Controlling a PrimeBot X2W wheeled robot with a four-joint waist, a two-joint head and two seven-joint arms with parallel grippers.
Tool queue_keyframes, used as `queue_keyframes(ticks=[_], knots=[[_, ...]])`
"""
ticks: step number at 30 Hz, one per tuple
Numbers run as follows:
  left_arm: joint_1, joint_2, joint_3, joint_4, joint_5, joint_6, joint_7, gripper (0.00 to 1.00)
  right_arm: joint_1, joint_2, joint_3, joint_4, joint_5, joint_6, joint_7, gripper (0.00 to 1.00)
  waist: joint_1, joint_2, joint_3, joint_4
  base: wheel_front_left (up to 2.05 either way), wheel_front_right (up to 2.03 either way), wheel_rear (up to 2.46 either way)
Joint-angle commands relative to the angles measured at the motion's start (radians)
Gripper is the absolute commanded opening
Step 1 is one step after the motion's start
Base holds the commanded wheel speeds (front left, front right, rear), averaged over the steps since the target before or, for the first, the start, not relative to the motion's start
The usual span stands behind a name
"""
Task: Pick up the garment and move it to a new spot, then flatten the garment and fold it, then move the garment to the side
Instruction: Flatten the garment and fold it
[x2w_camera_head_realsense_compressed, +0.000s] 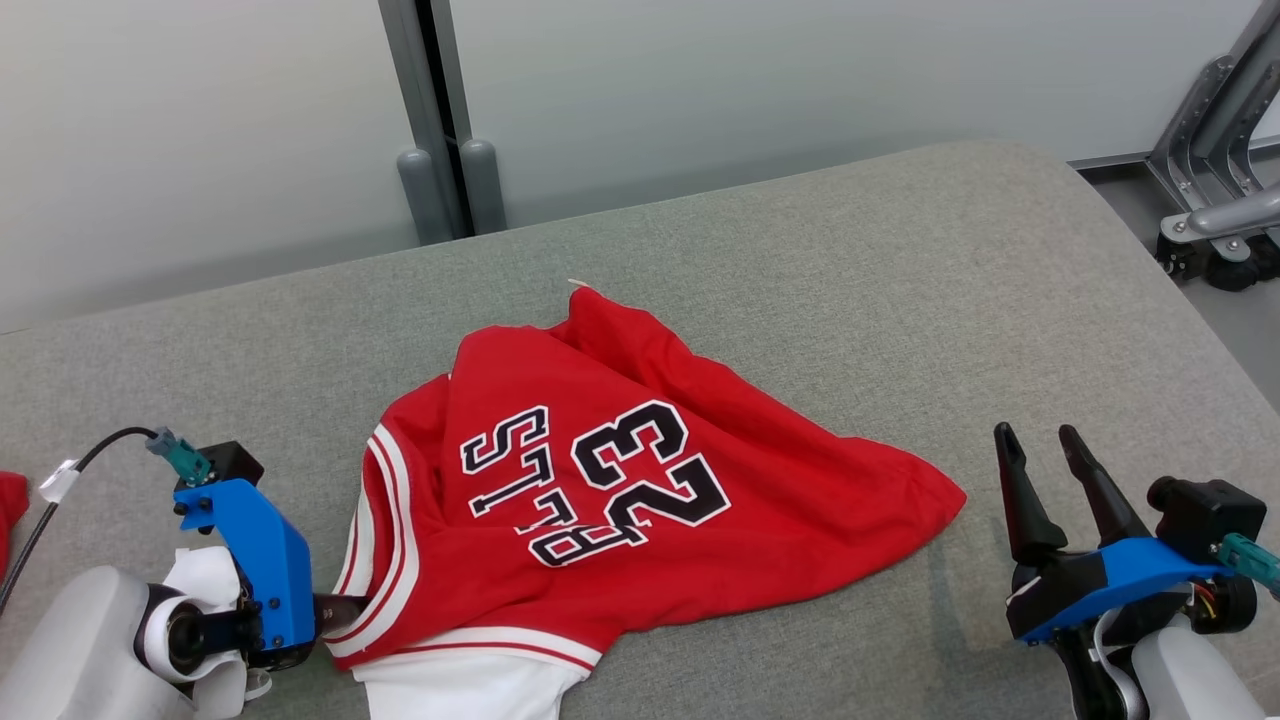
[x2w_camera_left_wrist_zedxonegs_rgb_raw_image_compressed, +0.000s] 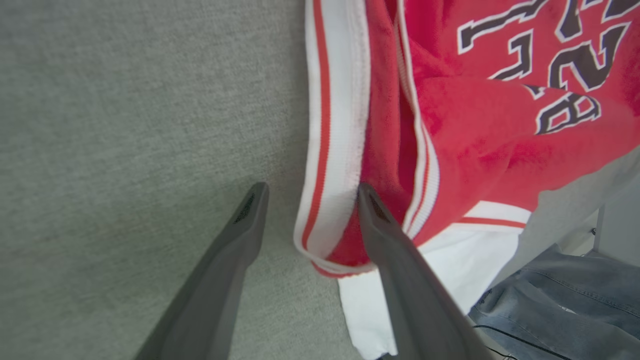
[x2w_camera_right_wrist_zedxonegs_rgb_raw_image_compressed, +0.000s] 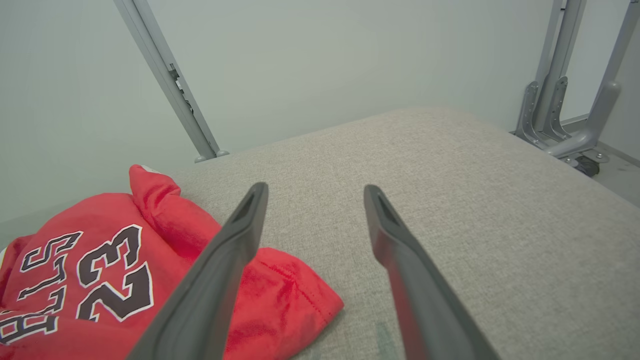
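The garment (x2w_camera_head_realsense_compressed: 600, 480) is a red jersey with black-and-white "23" lettering and white striped trim. It lies crumpled on the grey padded table (x2w_camera_head_realsense_compressed: 850, 300). My left gripper (x2w_camera_head_realsense_compressed: 350, 608) sits low at the garment's left edge, open. In the left wrist view the striped trim (x2w_camera_left_wrist_zedxonegs_rgb_raw_image_compressed: 330, 150) runs between the open fingers of the left gripper (x2w_camera_left_wrist_zedxonegs_rgb_raw_image_compressed: 311, 192), and the right finger (x2w_camera_left_wrist_zedxonegs_rgb_raw_image_compressed: 390, 240) lies against the red fold. My right gripper (x2w_camera_head_realsense_compressed: 1040, 450) stands open to the right of the garment's corner, apart from it. In the right wrist view the garment (x2w_camera_right_wrist_zedxonegs_rgb_raw_image_compressed: 125, 260) lies left of my open right gripper (x2w_camera_right_wrist_zedxonegs_rgb_raw_image_compressed: 312, 195).
A grey post (x2w_camera_head_realsense_compressed: 440, 150) rises behind the table's far edge. A metal frame on casters (x2w_camera_head_realsense_compressed: 1215, 210) stands off the table's right end. Blue denim (x2w_camera_left_wrist_zedxonegs_rgb_raw_image_compressed: 565, 300) lies below the table's near edge. A scrap of red cloth (x2w_camera_head_realsense_compressed: 10, 505) shows at the far left.
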Motion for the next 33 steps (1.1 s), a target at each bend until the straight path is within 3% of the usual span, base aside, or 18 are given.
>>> queue_keyframes(ticks=[1,2,3,4,11,20,25,26,27,28,33], knots=[[-0.016,0.001,-0.001,0.008,-0.003,-0.003,0.008,0.85,-0.017,0.002,0.002,0.003,0.004,0.0,-0.003,1.0,-0.0001,-0.0001,0.001,-0.001,0.0,0.0,0.0],[-0.018,-0.001,-0.003,0.014,-0.01,-0.005,0.012,0.49,-0.018,0.002,0.004,0.005,0.005,0.0,-0.004,1.0,-0.0001,-0.0001,0.003,-0.002,0.0,0.0,0.0],[-0.022,-0.003,-0.002,0.015,-0.015,-0.008,0.007,0.2,-0.018,0.002,0.005,0.007,0.006,0.0,-0.005,1.0,-0.0001,-0.0001,0.004,-0.002,0.0,0.0,0.0],[-0.025,-0.003,-0.002,0.015,-0.021,-0.01,0.0,0.0,-0.017,0.001,0.006,0.009,0.007,0.0,-0.005,1.0,-0.0001,-0.0001,0.005,-0.001,0.0,0.0,0.0],[-0.06,0.022,0.016,-0.003,-0.019,-0.016,-0.091,0.0,-0.022,-0.004,0.005,0.016,0.005,0.0,-0.01,1.0,-0.0001,-0.0001,0.004,0.013,0.0,0.0,0.0],[-0.115,0.073,0.099,0.078,0.008,0.045,-0.24,0.0,-0.043,-0.013,0.025,0.008,0.008,0.0,-0.005,1.0,-0.0001,-0.0001,0.042,0.013,0.0,0.0,0.0],[-0.151,0.065,0.11,0.14,0.023,0.046,-0.316,0.0,-0.055,-0.018,0.029,0.009,0.013,0.0,-0.005,1.0,-0.0001,-0.0001,0.056,0.01,0.0,0.0,0.0],[-0.161,0.068,0.111,0.15,0.033,0.047,-0.333,0.32,-0.053,-0.021,0.028,0.01,0.013,0.0,-0.006,1.0,-0.0001,-0.0001,0.057,0.012,0.0,0.0,0.0],[-0.17,0.069,0.11,0.161,0.042,0.05,-0.354,0.48,-0.051,-0.022,0.028,0.012,0.012,0.0,-0.006,1.0,-0.0001,-0.0001,0.057,0.014,0.0,0.0,0.0],[-0.175,0.064,0.108,0.174,0.048,0.052,-0.372,1.0,-0.049,-0.021,0.029,0.013,0.01,0.0,-0.005,1.0,-0.0001,-0.0001,0.055,0.017,0.0,0.0,0.0],[-0.188,0.055,0.079,0.186,0.09,0.02,-0.47,1.0,-0.034,-0.019,0.03,0.015,0.004,0.0,-0.006,1.0,-0.0001,-0.0001,0.032,0.041,0.0,0.0,0.0]])
